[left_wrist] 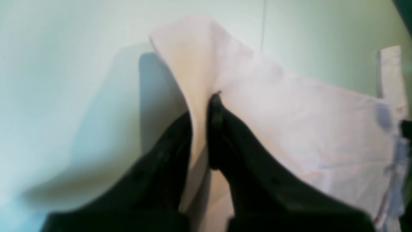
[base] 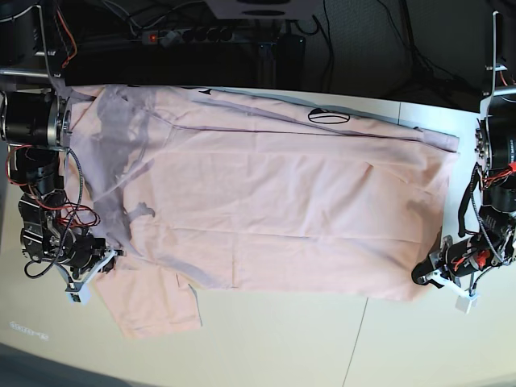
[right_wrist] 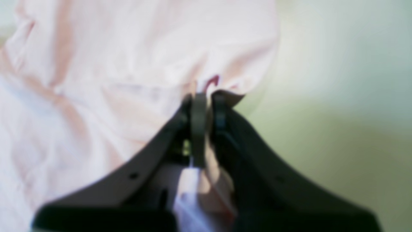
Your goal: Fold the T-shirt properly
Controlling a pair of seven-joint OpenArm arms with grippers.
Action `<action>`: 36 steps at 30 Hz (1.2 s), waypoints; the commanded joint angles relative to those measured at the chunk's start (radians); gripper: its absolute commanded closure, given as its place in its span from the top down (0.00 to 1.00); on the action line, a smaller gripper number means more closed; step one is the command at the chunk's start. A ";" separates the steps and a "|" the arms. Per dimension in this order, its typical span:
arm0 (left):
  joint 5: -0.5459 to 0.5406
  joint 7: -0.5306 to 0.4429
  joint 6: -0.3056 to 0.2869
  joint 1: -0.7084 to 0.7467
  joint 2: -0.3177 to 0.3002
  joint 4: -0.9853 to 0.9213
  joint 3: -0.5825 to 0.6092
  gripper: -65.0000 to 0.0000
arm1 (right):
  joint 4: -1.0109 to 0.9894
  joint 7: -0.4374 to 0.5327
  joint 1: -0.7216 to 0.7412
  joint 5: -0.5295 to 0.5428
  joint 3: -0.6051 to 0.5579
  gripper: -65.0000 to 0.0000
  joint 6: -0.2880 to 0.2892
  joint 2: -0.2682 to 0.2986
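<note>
The pale pink T-shirt (base: 282, 201) lies spread sideways over the table with its plain side up and one short sleeve (base: 153, 302) at the front left. My left gripper (base: 426, 276) is at the shirt's front right corner. In the left wrist view it (left_wrist: 206, 100) is shut on a raised fold of the fabric (left_wrist: 289, 122). My right gripper (base: 113, 260) is at the shirt's left edge, just above the sleeve. In the right wrist view it (right_wrist: 206, 96) is shut on a bunched edge of the cloth (right_wrist: 128, 64). No lettering or neck label shows.
The pale table (base: 322, 339) has a seam line running from the shirt's front edge to the front. A power strip (base: 193, 34) and cables lie behind the table's back edge. The arm bases stand at the far left (base: 32, 121) and far right (base: 500, 161).
</note>
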 commanded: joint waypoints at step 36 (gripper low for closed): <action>-0.619 0.666 -0.047 0.007 -0.170 0.013 -0.001 0.00 | 0.613 -0.233 -0.466 0.383 0.219 0.00 0.027 0.264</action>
